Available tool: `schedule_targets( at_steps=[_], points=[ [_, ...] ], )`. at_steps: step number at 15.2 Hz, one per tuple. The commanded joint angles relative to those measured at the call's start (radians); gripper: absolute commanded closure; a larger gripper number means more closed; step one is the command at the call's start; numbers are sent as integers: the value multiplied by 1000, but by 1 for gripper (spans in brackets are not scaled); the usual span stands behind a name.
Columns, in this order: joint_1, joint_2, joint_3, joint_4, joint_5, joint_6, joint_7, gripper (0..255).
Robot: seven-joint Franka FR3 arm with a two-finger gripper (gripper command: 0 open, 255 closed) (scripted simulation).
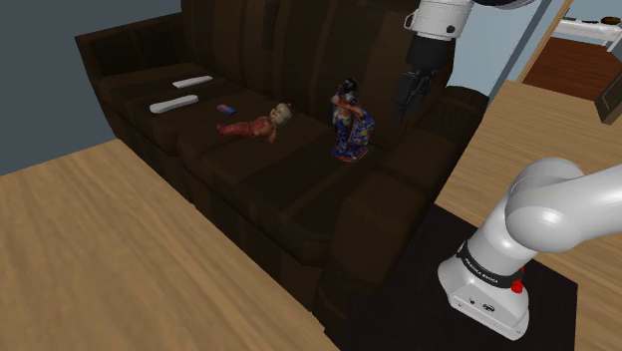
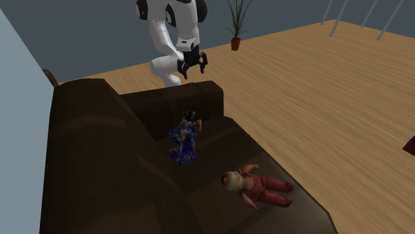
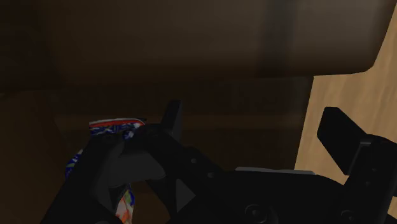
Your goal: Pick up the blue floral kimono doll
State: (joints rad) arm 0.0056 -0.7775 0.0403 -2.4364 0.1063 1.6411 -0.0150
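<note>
1. Gripper (image 3: 252, 116) is hanging above the sofa (image 1: 299, 189) near its armrest, its two fingers standing apart and clasping nothing.
2. Blue floral kimono doll (image 1: 351, 128) is standing upright on the sofa seat, lower than the gripper and not touching it.
3. Baby doll in red (image 1: 257, 124) is lying on the sofa seat, farther from that armrest.

Arm (image 1: 558, 214): glossy white rounded links with dark joints. Black band (image 1: 488, 264) with white lettering above the base housing. Red button (image 1: 516, 286) on housing. End effector (image 1: 406, 103): all black, two fingers.
</note>
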Motion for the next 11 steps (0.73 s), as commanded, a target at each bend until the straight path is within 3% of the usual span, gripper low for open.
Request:
schedule_targets(
  at_steps=[1, 11],
  points=[
    [0, 0, 0, 0, 0, 0, 0, 0],
    [-14, 311, -115, 208, -126, 141, -273, 0]
  ],
)
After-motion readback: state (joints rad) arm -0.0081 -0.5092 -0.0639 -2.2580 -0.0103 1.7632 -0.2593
